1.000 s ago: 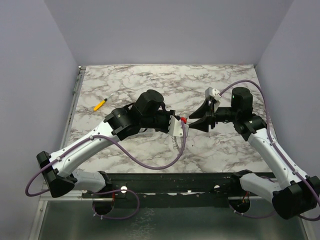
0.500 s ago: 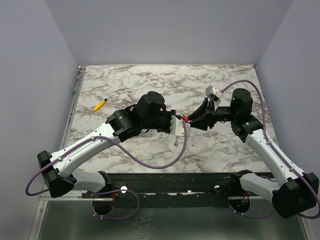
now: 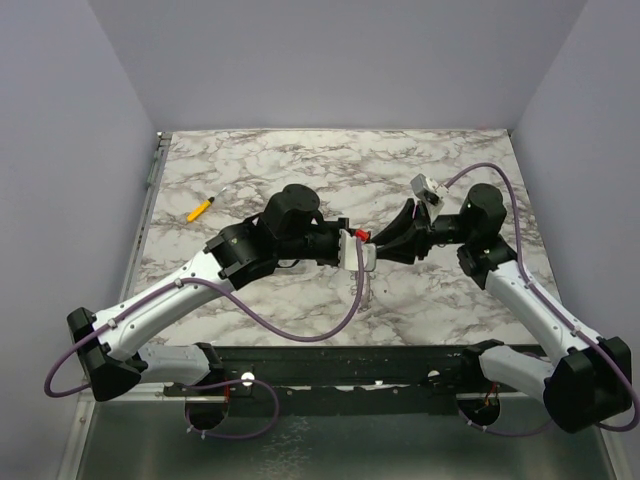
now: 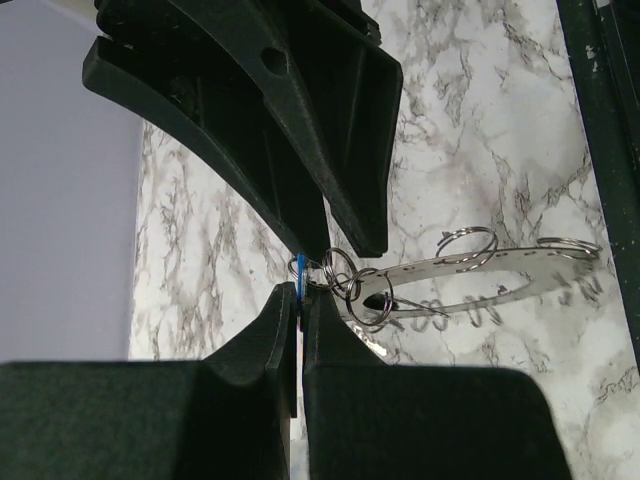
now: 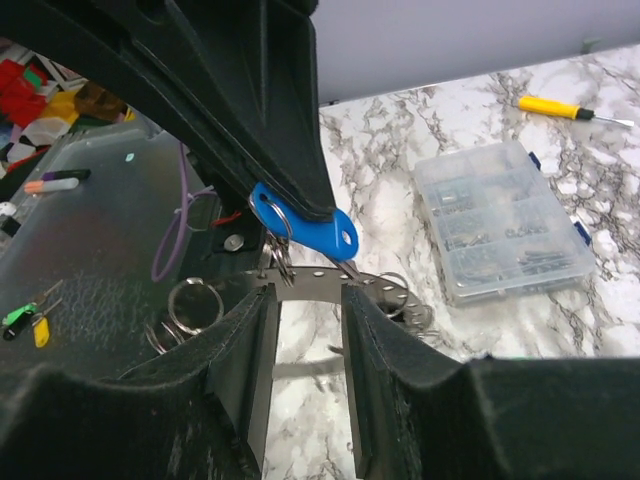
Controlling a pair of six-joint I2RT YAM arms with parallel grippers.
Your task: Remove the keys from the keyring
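My left gripper [image 3: 360, 250] is shut on the blue head of a key [image 5: 305, 228]; in the left wrist view only a thin blue edge [image 4: 298, 272] shows between its fingertips [image 4: 300, 295]. The flat grey keyring [image 4: 510, 262] hangs from that key above the marble, with several small split rings on it. My right gripper [image 3: 388, 243] faces the left one. It is open, with its fingers [image 5: 250, 340] at the keyring's perforated band [image 5: 310, 284] just under the blue key. I cannot make out the green or the plain silver keys.
A clear compartment box [image 5: 505, 220] with small parts lies on the marble table [image 3: 450, 160] beyond the grippers. A yellow screwdriver [image 3: 200, 209] lies at the far left, also in the right wrist view [image 5: 555, 107]. Loose split rings [image 5: 195, 305] hang from the keyring.
Both grippers have barely moved and stay close together. The left gripper still holds the blue key with the keyring hanging from it.
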